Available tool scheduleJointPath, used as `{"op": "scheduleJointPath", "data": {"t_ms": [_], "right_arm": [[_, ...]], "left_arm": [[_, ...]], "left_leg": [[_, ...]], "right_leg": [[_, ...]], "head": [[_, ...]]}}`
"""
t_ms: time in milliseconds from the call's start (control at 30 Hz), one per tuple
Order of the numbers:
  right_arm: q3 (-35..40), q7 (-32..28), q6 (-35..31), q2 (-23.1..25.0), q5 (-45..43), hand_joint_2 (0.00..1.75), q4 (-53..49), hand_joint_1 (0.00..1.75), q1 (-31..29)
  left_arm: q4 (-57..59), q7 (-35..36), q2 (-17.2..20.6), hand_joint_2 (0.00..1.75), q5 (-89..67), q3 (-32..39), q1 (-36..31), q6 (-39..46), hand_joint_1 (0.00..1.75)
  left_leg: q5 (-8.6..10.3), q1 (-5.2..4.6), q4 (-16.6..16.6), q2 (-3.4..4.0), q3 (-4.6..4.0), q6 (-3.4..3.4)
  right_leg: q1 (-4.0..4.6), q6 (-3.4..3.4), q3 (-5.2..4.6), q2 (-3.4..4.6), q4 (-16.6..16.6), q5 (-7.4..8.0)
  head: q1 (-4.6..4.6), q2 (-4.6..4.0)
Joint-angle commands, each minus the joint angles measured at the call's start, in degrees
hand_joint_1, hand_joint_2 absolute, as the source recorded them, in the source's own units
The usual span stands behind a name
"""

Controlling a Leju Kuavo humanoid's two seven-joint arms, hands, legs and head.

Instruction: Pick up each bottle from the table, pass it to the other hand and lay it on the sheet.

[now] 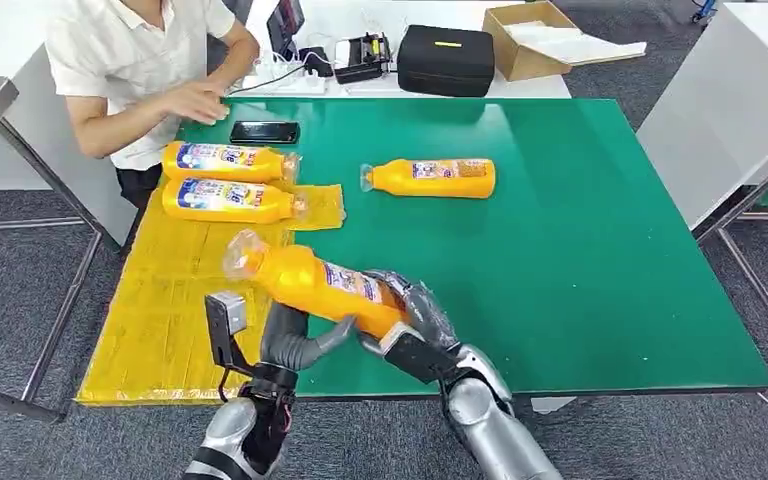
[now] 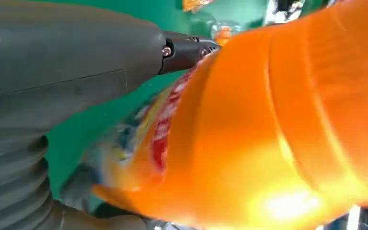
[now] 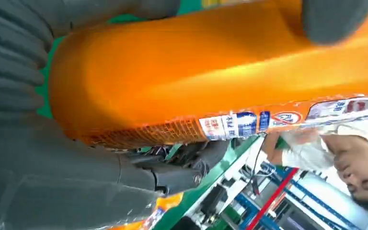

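An orange bottle (image 1: 310, 282) (image 2: 278, 134) (image 3: 196, 76) hangs tilted above the near edge of the green table (image 1: 580, 250), its clear cap end over the yellow sheet (image 1: 160, 310). My right hand (image 1: 415, 320) (image 3: 38, 167) grips its base end. My left hand (image 1: 295, 340) (image 2: 52, 72) reaches up from below, its thumb stretched along the bottle's underside and its fingers spread, not wrapped round it. Two more bottles (image 1: 222, 160) (image 1: 225, 200) lie side by side on the sheet's far end. A third one (image 1: 435, 177) lies on the bare table.
A person (image 1: 160, 70) sits at the far left corner with a hand near a black phone (image 1: 264, 131). Behind the table stand a black case (image 1: 447, 58) and a cardboard box (image 1: 530, 40). A white table (image 1: 720, 110) is to the right.
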Motion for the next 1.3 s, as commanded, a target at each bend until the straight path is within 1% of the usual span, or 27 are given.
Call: {"op": "scheduleJointPath", "data": {"t_ms": [33,67,167,233,333,433,467,500,533,567,667,700,733,767,800,833,867,900,933,967,1033,1067,1200,1233,1267,1300], "right_arm": [[8.8,-1.8,0.6,-2.0,0.2,1.75,0.6,1.75,-0.2],[9.8,-2.2,0.5,-2.1,0.5,1.75,0.7,1.75,-0.4],[11.9,-2.5,0.6,-2.0,0.2,1.75,1.0,1.75,-0.7],[12.9,-2.5,0.6,-1.9,0.2,1.75,1.3,1.75,-0.9],[13.4,-2.6,0.9,-1.8,-0.7,1.75,2.3,1.75,-1.6],[12.8,-2.7,0.9,-1.9,-2.1,1.75,3.0,1.75,-1.9],[12.8,-2.9,0.8,-2.0,-2.3,1.75,3.5,1.75,-2.2],[12.6,-3.0,0.8,-2.0,-2.5,1.75,3.7,1.75,-2.3],[12.3,-3.3,0.7,-2.0,-3.1,1.75,4.0,1.75,-2.4],[11.9,-4.0,1.0,-1.9,-4.1,1.75,4.1,1.75,-2.4],[11.9,-4.0,1.1,-2.0,-4.1,1.75,4.1,1.75,-2.5],[11.8,-4.3,1.5,-1.9,-4.7,1.75,3.9,1.75,-2.5],[11.6,-4.7,2.0,-1.8,-5.4,1.75,3.8,1.75,-2.5],[11.4,-5.0,2.9,-1.7,-6.6,1.75,3.6,1.75,-2.6],[11.3,-5.0,3.0,-1.6,-6.8,1.75,3.6,1.73,-2.7],[11.3,-4.9,3.1,-1.7,-6.9,1.75,3.6,1.75,-2.9],[11.1,-4.7,3.4,-1.6,-7.4,1.75,3.9,1.66,-3.0],[11.0,-4.7,3.4,-1.6,-7.5,1.75,4.3,1.50,-3.0],[10.9,-4.7,3.4,-1.4,-7.7,1.75,4.5,1.22,-3.0],[10.7,-4.7,3.3,-1.2,-8.0,1.75,4.9,0.00,-2.8],[10.6,-4.8,3.4,-0.9,-8.2,1.75,5.4,0.00,-2.8],[11.7,-5.1,3.3,-1.4,-6.8,1.75,5.4,0.00,-2.8],[11.9,-5.5,2.7,-1.1,-7.0,1.75,5.0,0.00,-1.8],[11.0,-5.1,0.1,-0.7,-6.4,1.75,3.7,0.00,-0.5],[10.3,-4.7,-1.3,-0.6,-5.8,1.75,2.5,0.00,0.6],[8.7,-3.8,-3.7,-0.4,-4.5,1.75,-0.2,0.00,2.8]], "left_arm": [[-0.7,-0.7,-2.5,1.75,8.2,2.9,-3.9,-1.6,0.00],[-0.1,-0.8,-2.5,1.75,9.0,3.7,-4.2,-1.7,0.00],[1.6,-1.7,-2.5,1.75,12.0,5.4,-5.4,-1.8,0.00],[2.0,-2.4,-2.5,1.75,12.8,6.1,-6.0,-1.8,0.00],[2.7,-2.3,-2.5,1.75,14.7,6.1,-6.6,-2.6,0.00],[2.4,-2.5,-2.5,1.75,15.7,4.9,-6.3,-4.4,0.00],[2.1,-2.1,-2.5,1.75,16.2,4.5,-5.8,-5.4,0.21],[2.1,-1.7,-2.5,1.75,16.5,4.4,-5.6,-5.8,1.66],[2.2,-1.0,-2.5,1.75,17.2,4.1,-5.3,-7.3,1.75],[2.7,-0.1,-2.5,1.75,18.5,3.9,-5.2,-8.7,1.75],[2.8,-0.1,-2.5,1.75,18.6,3.9,-5.1,-8.7,1.75],[3.2,0.3,-2.5,1.75,19.5,3.9,-5.1,-9.2,1.75],[3.4,0.6,-2.5,1.75,20.4,3.9,-5.2,-9.9,1.75],[3.8,0.9,-2.5,1.75,22.1,3.9,-5.2,-11.4,1.75],[3.9,1.3,-2.5,1.75,23.2,3.9,-5.2,-12.1,1.75],[3.7,1.1,-2.5,1.75,23.8,3.8,-5.0,-13.2,1.75],[3.3,1.0,-2.5,1.75,24.2,3.7,-4.8,-13.8,1.75],[2.7,0.8,-2.5,1.75,25.0,3.6,-4.5,-14.4,1.75],[2.3,0.7,-2.5,1.75,25.4,3.7,-4.4,-14.7,1.75],[1.8,0.8,-2.5,1.75,26.3,3.9,-4.0,-15.2,1.75],[1.4,1.3,-2.5,1.75,26.8,4.0,-3.5,-15.5,1.75],[1.5,1.4,-2.5,1.75,26.7,4.1,-3.4,-15.4,1.75],[1.3,1.4,-2.3,1.75,25.9,4.1,-3.3,-15.1,1.75],[0.0,-0.7,-1.6,1.75,20.9,3.9,-3.0,-11.8,1.75],[-1.2,-1.6,-1.4,1.75,17.2,4.2,-2.5,-9.4,1.75],[-3.7,-2.6,-1.2,1.75,9.0,5.0,-1.8,-3.8,1.75]], "left_leg": [[-0.14,0.05,0.1,0.05,0.15,0.02],[-0.06,0.04,0.1,-0.01,0.06,0.00],[-0.10,0.07,0.1,-0.03,0.14,-0.02],[-0.03,0.05,0.0,0.01,0.03,-0.01],[-0.10,0.09,0.1,-0.03,0.16,-0.01],[-0.03,0.06,0.0,-0.04,0.03,0.00],[-0.16,0.10,0.1,0.00,0.24,0.01],[-0.04,0.05,0.0,-0.05,0.07,0.00],[-0.09,0.06,0.1,-0.05,0.16,0.01],[-0.04,0.05,0.0,-0.06,0.08,0.00],[-0.03,0.04,0.0,-0.07,0.05,0.00],[-0.09,0.06,0.0,-0.08,0.17,0.00],[-0.04,0.05,0.0,-0.06,0.06,-0.01],[-0.10,0.07,0.0,-0.04,0.16,-0.01],[-0.02,0.02,0.0,-0.06,0.03,0.00],[-0.02,0.03,0.0,-0.05,0.00,0.00],[-0.04,0.04,0.0,-0.06,0.04,0.00],[-0.02,0.04,0.0,-0.03,0.00,0.00],[-0.07,0.04,0.0,-0.02,0.09,0.00],[-0.11,0.05,0.1,-0.01,0.16,0.01],[-0.04,0.03,0.0,-0.01,0.02,0.00],[-0.09,0.05,0.0,0.00,0.10,0.01],[-0.09,0.05,0.0,-0.05,0.12,0.01],[-0.06,0.03,0.0,-0.01,0.04,0.00],[-0.10,0.04,0.0,0.00,0.12,0.00],[-0.06,0.04,0.0,-0.03,0.03,-0.01]], "right_leg": [[0.09,-0.23,0.20,-0.06,0.0,-0.12],[0.07,-0.17,0.11,-0.10,0.0,-0.06],[0.12,-0.26,0.20,-0.13,0.0,-0.11],[0.07,-0.15,0.05,-0.05,0.0,-0.03],[0.14,-0.27,0.21,-0.15,0.0,-0.11],[0.09,-0.14,0.06,-0.11,0.0,-0.04],[0.17,-0.32,0.31,-0.16,0.0,-0.15],[0.08,-0.16,0.11,-0.13,0.0,-0.05],[0.10,-0.22,0.22,-0.16,0.0,-0.10],[0.08,-0.17,0.14,-0.15,0.0,-0.06],[0.06,-0.14,0.10,-0.15,0.0,-0.05],[0.10,-0.24,0.24,-0.19,0.0,-0.11],[0.07,-0.17,0.11,-0.13,0.0,-0.06],[0.11,-0.25,0.23,-0.15,0.0,-0.11],[0.04,-0.14,0.06,-0.13,0.0,-0.05],[0.05,-0.14,0.03,-0.12,0.0,-0.04],[0.07,-0.17,0.08,-0.14,0.0,-0.06],[0.06,-0.13,0.02,-0.10,0.0,-0.04],[0.08,-0.19,0.12,-0.12,0.0,-0.08],[0.10,-0.24,0.21,-0.13,0.0,-0.11],[0.06,-0.13,0.05,-0.09,0.0,-0.05],[0.08,-0.19,0.14,-0.10,0.0,-0.08],[0.09,-0.20,0.18,-0.14,0.0,-0.10],[0.06,-0.15,0.08,-0.08,0.0,-0.06],[0.08,-0.20,0.18,-0.10,0.0,-0.10],[0.07,-0.16,0.07,-0.10,0.0,-0.07]], "head": [[0.00,0.00],[0.00,0.00],[0.00,0.00],[-0.02,0.00],[-0.02,0.00],[0.00,0.00],[0.00,0.00],[-0.02,0.00],[0.00,0.00],[0.00,0.00],[0.00,0.00],[0.00,0.00],[0.00,0.00],[0.00,0.00],[0.00,0.00],[0.00,0.00],[0.00,0.00],[0.00,0.00],[-0.02,0.00],[0.00,0.00],[0.00,0.00],[0.02,0.00],[0.00,0.00],[0.00,0.00],[0.00,0.00],[0.00,0.00]]}}
